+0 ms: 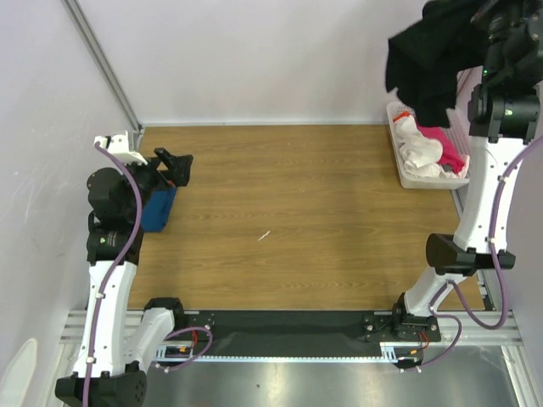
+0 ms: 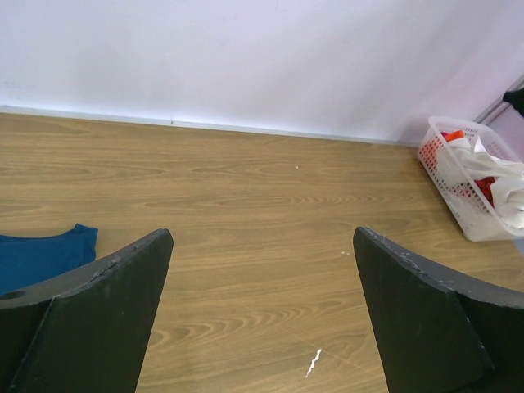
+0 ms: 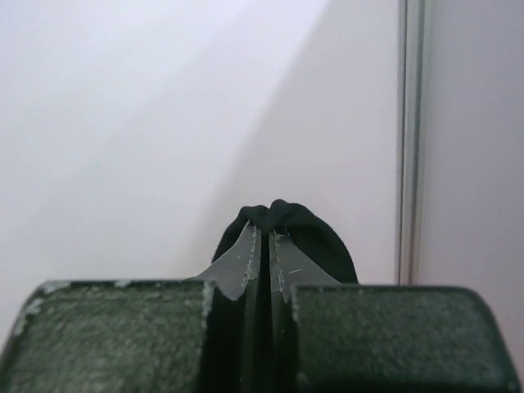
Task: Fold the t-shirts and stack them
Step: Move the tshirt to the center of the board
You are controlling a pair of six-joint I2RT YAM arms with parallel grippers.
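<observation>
The right end effector (image 3: 264,237) is clamped on a fold of the large black cloth t-shirt (image 1: 428,59), which hangs high at the far right. It should probably swing left and lower slowly so the shirt spreads on the wooden worktop (image 1: 288,195). The white plastic lattice basket (image 1: 405,176) beneath holds a crumpled white shirt (image 1: 420,148) and a pink-red shirt (image 1: 448,146). The left end effector (image 2: 262,237) gapes empty beside the dark blue shirt (image 2: 41,254).

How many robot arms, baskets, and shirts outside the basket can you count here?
Arms: 2 (left arm, right arm)
Basket: 1
Shirts outside it: 2 (black shirt, blue shirt)
Total: 5
</observation>
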